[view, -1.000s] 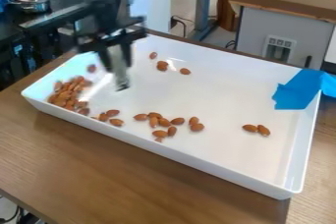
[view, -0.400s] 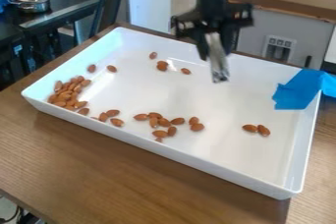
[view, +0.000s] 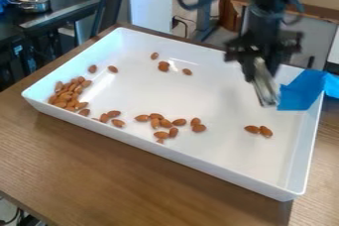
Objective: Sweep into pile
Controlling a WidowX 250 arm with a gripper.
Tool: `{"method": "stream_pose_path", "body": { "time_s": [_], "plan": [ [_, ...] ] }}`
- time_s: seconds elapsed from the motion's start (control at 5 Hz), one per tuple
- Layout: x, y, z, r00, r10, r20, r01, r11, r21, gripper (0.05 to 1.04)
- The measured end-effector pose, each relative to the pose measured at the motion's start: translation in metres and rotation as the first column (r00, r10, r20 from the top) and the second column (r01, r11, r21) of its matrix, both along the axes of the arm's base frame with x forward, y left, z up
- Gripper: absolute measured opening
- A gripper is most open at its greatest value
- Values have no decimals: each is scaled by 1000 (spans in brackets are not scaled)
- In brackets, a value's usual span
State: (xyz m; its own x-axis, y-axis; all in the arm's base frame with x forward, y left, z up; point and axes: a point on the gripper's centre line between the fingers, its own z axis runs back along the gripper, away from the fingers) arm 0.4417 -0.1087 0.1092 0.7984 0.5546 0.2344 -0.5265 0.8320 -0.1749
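Almonds (view: 65, 97) lie in a white tray (view: 165, 154), most of them heaped at its left end. Two loose nuts (view: 112, 69) sit just beyond the heap, and a few more trail from it along the near wall. Toward the middle are a looser cluster (view: 156, 122) near the front and a small group (view: 163, 66) near the back. To the right, a touching pair (view: 265, 131) is well apart from the rest. Over this side hangs the black gripper (view: 255, 69), a pale, silvery piece (view: 265, 88) extending below it; the gripper is holding that piece. Blue tape (view: 299, 91) covers part of the right rim.

The gripper has just crossed from the left end to the right, while the nuts have kept their places since mid-crossing. That suggests setting up a sweep of the stray pair leftward.
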Motion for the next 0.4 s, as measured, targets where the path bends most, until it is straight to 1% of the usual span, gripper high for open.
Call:
{"method": "stream_pose_path", "body": {
  "time_s": [0.2, 0.4],
  "plan": [
    [3, -26, -15, 1000, 1, -8, 0, 1000, 23, 381],
    [2, -30, -24, 999, 29, -13, -29, 999, 44, 381]
  ]
}}
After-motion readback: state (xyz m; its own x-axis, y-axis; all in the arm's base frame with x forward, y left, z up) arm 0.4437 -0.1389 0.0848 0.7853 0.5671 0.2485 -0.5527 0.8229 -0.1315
